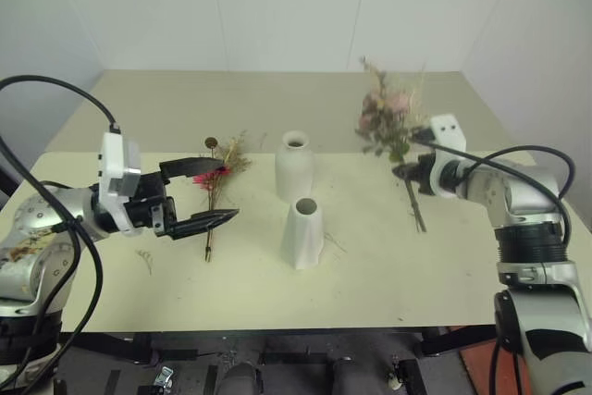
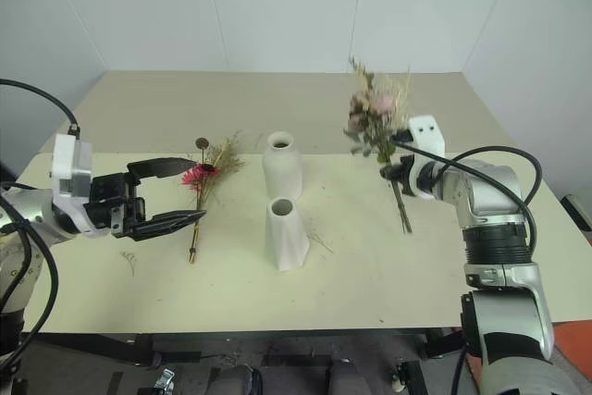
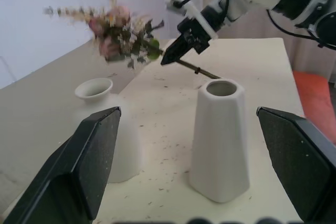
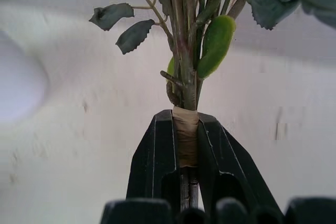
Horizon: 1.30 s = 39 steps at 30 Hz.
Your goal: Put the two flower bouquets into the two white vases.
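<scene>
Clamping the rose bouquet (image 1: 387, 119) blurred, right tool (image 1: 404, 171), left tool (image 1: 205, 193) gaping, empty

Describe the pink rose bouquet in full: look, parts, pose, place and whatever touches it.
The pink rose bouquet is a full bunch of pale pink roses, dark green toothed leaves and cream sprigs on thin stems bound with tan tape. The right gripper is shut on that taped band. The bunch is tipped well over, blooms toward the back of the table and leaning slightly toward the robot's left. Its stem ends reach down toward the table; whether they touch it cannot be told. It is on the robot's right, apart from both white vases.
</scene>
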Each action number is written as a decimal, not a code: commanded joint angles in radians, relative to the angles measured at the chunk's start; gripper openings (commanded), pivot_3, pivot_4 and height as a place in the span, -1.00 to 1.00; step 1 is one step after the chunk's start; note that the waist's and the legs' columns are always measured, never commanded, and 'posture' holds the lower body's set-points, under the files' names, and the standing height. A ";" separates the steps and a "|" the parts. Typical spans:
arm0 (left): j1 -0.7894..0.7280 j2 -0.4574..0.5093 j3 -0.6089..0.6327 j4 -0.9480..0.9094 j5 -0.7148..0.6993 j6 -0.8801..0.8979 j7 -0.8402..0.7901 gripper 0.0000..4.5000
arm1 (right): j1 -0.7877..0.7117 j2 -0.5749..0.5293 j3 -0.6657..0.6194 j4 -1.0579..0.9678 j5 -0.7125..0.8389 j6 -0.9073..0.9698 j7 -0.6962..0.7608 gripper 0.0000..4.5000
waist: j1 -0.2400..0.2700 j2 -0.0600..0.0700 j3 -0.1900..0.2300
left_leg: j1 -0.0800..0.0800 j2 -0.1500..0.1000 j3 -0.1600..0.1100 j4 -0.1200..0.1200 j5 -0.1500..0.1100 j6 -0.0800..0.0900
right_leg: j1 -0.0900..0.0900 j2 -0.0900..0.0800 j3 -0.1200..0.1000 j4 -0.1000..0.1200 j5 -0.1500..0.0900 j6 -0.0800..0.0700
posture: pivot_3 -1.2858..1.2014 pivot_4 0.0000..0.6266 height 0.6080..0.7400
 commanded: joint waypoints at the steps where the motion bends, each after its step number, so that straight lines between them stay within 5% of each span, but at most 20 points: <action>1: -0.059 0.010 -0.027 0.010 0.037 0.045 0.073 1.00 | -0.063 0.075 -0.074 -0.083 0.026 -0.139 -0.064 -0.90 | -0.002 0.000 0.000 | 0.000 0.000 0.000 0.000 0.000 0.000 | 0.000 0.000 0.000 0.000 0.000 0.000 | 0.03 -0.52 1.00; 20: -0.027 0.039 0.000 -0.060 0.036 0.111 0.111 1.00 | -0.250 0.433 0.013 0.150 0.004 -0.745 -0.034 -0.90 | -0.023 0.001 0.001 | -0.001 0.000 0.000 -0.001 0.000 0.000 | -0.001 -0.001 -0.001 0.004 0.000 0.000 | 0.03 -0.52 1.00; 39: 0.014 0.058 0.038 -0.094 0.024 0.112 0.114 1.00 | -0.299 0.525 0.020 0.385 -0.034 -0.944 -0.042 -0.90 | -0.026 0.002 0.001 | -0.001 0.000 0.000 -0.002 0.000 -0.001 | -0.002 0.000 -0.001 0.004 0.000 0.000 | 0.03 -0.52 1.00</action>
